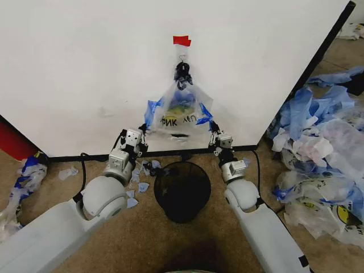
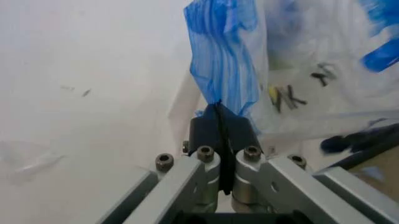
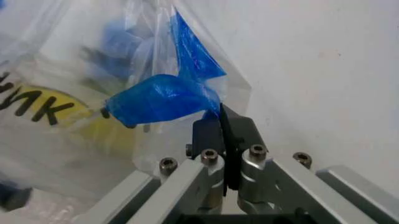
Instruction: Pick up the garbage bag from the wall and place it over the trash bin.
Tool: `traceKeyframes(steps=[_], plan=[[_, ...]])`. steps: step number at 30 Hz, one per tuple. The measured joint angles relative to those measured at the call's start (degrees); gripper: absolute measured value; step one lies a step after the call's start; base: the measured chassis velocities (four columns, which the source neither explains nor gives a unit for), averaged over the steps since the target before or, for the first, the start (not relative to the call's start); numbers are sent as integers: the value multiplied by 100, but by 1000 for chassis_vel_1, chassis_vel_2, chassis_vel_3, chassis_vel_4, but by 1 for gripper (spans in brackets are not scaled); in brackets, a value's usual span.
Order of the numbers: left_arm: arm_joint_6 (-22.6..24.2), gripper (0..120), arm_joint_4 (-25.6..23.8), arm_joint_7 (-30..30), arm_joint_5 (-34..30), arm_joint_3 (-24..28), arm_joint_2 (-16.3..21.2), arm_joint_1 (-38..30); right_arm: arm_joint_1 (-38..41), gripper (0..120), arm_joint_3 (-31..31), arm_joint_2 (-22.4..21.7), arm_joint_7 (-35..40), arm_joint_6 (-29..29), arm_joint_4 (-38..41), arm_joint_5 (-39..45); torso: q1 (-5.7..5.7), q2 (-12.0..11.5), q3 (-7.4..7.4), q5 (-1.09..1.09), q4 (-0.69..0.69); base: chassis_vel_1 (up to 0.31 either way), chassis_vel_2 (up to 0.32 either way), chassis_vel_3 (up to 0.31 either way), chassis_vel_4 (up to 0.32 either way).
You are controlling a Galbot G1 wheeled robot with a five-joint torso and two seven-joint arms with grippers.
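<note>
The garbage bag (image 1: 181,111) hangs flat against the wall (image 1: 85,68), its top bunched on a small hook (image 1: 182,60) just below a strip of red tape (image 1: 182,41). The bag spreads downward into a triangle; the two lower corners are its blue handles, pulled apart to left and right. The yellow face and dark lettering show through the plastic near its lower middle.

Left hand (image 1: 143,132): at the bag's lower left corner, close against the wall. In the left wrist view the left hand (image 2: 219,122) has its pads pressed together with a blue handle strip (image 2: 221,60) pinched between them, the strip rising taut from the pads.

Right hand (image 1: 214,134): at the bag's lower right corner. In the right wrist view the right hand (image 3: 221,122) is likewise closed, a folded blue handle (image 3: 162,98) caught at the pad tips, with the printed plastic (image 3: 56,107) just beside it.

The trash bin (image 1: 182,190) stands upright on the floor (image 1: 148,239) directly under the bag, between the two forearms and just in front of the wall's black bottom trim (image 1: 85,153). The bin's rim is apart from the bag's lower edge, with a gap of wall and trim between them.

Surroundings: the wall's right edge (image 1: 324,51) slants away. Beyond it a large heap of other bags (image 1: 324,153) crowds the floor on the right. Small blue plastic scraps (image 1: 139,176) lie on the floor to the left of the bin, near the left forearm. A red object (image 1: 14,139) sits at the wall's lower left corner, well apart from the bin. The floor in front of the bin is open.
</note>
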Motion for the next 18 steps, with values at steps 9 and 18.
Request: traceKeyframes(steps=[9,18], plan=[[-195,0,-254,69,-233,-6,65,137,-364,0,116,-461,-61,-21,403,137,0,0,0,0,0,0,0,0,0],[-214,0,-481,-6,-348,18,86,300,-733,0,425,-693,-92,-30,780,214,0,0,0,0,0,0,0,0,0]])
